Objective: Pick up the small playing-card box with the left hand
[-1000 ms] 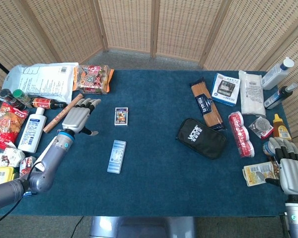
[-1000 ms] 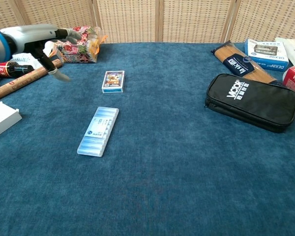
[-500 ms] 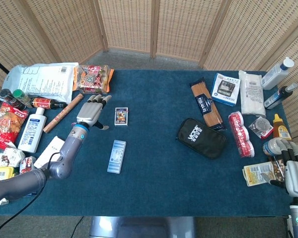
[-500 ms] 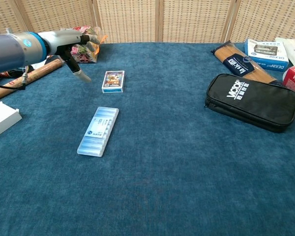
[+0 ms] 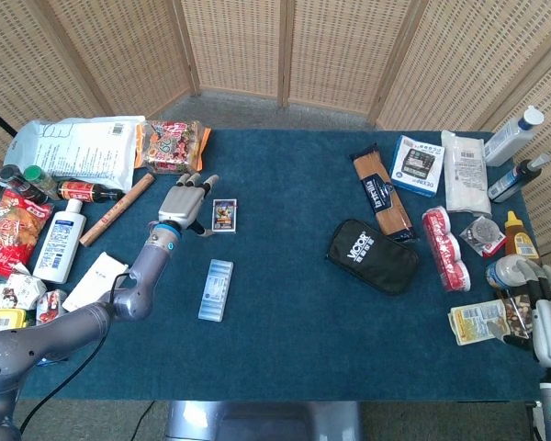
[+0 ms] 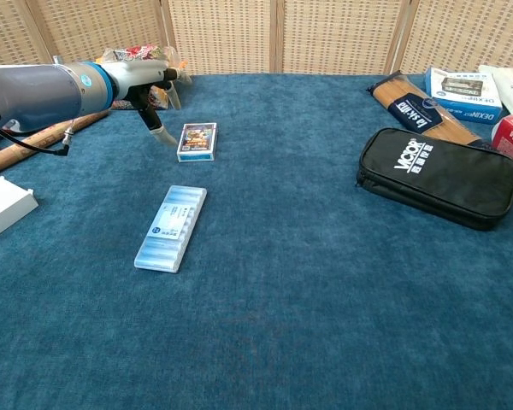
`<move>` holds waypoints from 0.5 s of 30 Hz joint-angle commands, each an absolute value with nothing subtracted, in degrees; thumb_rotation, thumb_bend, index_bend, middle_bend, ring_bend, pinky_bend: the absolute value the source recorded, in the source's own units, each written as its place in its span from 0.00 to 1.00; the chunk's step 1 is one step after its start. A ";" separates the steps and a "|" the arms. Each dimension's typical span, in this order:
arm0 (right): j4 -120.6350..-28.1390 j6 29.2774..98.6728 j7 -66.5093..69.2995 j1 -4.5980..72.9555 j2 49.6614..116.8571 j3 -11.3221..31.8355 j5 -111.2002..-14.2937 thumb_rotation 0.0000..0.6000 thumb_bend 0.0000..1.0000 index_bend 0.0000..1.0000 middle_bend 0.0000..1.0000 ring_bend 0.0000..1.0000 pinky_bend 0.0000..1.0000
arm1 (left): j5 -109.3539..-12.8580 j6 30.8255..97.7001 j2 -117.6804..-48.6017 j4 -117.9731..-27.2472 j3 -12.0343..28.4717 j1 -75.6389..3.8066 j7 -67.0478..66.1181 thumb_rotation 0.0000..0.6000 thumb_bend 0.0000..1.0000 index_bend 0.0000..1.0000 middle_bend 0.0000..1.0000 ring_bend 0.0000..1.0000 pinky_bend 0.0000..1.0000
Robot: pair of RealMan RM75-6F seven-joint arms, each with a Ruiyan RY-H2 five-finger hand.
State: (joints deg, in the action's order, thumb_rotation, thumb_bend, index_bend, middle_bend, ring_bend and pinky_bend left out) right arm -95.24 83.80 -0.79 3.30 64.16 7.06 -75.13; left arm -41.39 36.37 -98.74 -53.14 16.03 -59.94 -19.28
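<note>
The small playing-card box (image 5: 224, 216) (image 6: 197, 141) lies flat on the blue table, its picture side up. My left hand (image 5: 185, 205) (image 6: 150, 82) hovers just to the left of it, fingers spread and holding nothing; the thumb (image 6: 162, 134) points down close to the box's left edge. My right hand (image 5: 547, 315) hovers open over the table's right front corner, far from the box.
A pale blue strip box (image 5: 216, 289) (image 6: 171, 227) lies in front of the card box. A wooden stick (image 5: 117, 209), a snack bag (image 5: 172, 146) and bottles crowd the left side. A black pouch (image 5: 372, 255) and several packages fill the right.
My left hand has travelled rightwards across the table, from beside the wooden stick to right next to the card box. The box has not moved.
</note>
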 commanded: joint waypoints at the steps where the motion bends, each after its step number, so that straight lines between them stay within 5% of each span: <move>1: -95.42 83.94 -0.86 3.15 64.08 7.14 -74.99 1.00 0.11 0.00 0.00 0.00 0.00 | -41.47 35.26 -99.80 -51.11 16.06 -60.57 -18.68 0.95 0.07 0.00 0.27 0.00 0.00; 15: -95.99 84.64 -0.84 2.34 63.73 7.54 -74.64 1.00 0.11 0.00 0.00 0.00 0.00 | -44.72 31.50 -104.72 -42.95 16.49 -62.47 -14.59 0.95 0.07 0.00 0.25 0.00 0.00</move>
